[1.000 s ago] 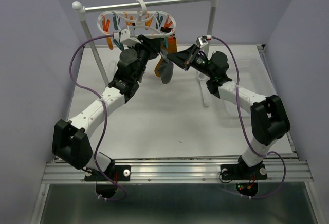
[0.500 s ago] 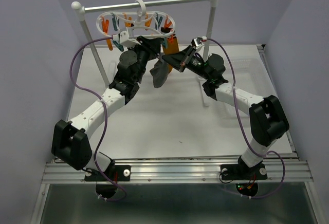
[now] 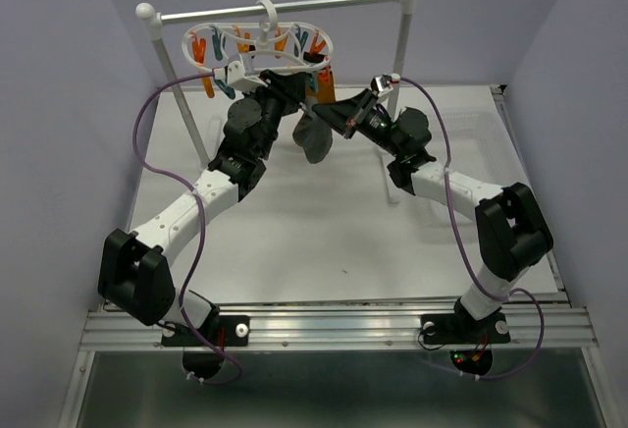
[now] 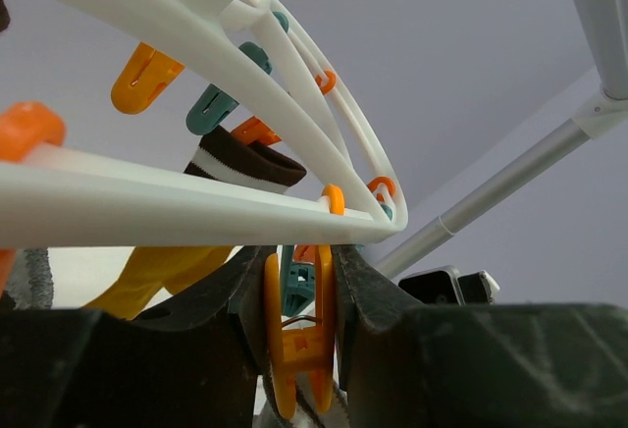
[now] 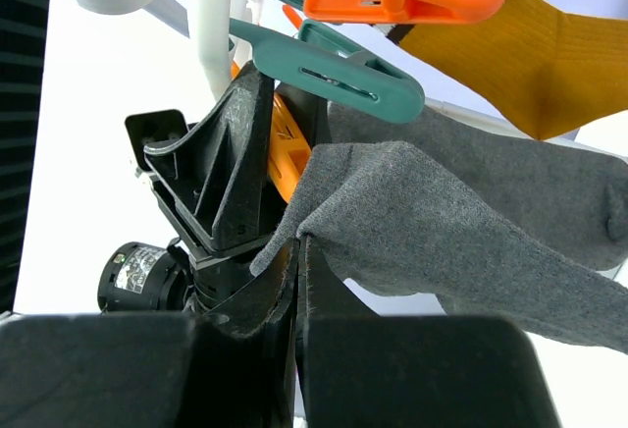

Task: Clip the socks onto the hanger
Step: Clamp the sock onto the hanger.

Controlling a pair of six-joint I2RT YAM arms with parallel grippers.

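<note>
1. My left claw (image 4: pixel 299 300) is squeezed in on a smooth plastic orange clip (image 4: pixel 285 349). Its two ribbed black fingers (image 4: pixel 240 300) press the clip's flat sides, with only the clip's width between them.
2. That clip dangles under the hanger (image 3: pixel 260 43), a white openwork oval of curved plastic bars. The hanger hooks over a metal rail (image 3: pixel 324 1) above the far side of the table (image 3: pixel 294 241).
3. My right claw (image 5: pixel 297 271) is closed to a thin slit, pinching the edge of a grey sock (image 5: pixel 442 232).
4. The grey sock is soft, fine-knit and limp. It folds over my right claw's tips and trails off to the right.
5. The pinched edge lies against the left claw's outer finger, just beside the orange clip. I cannot tell whether any fabric is inside the clip's mouth.
6. A teal clip (image 5: pixel 343 70), long and tapered, sticks out just above the grey sock.
7. A ribbed mustard sock (image 4: pixel 167 271) with a brown-and-white striped cuff hangs from the hanger, close beside the grey one.
8. From above, both claws meet under the hanger's right end, and the grey sock sags between them, off the table.
</note>
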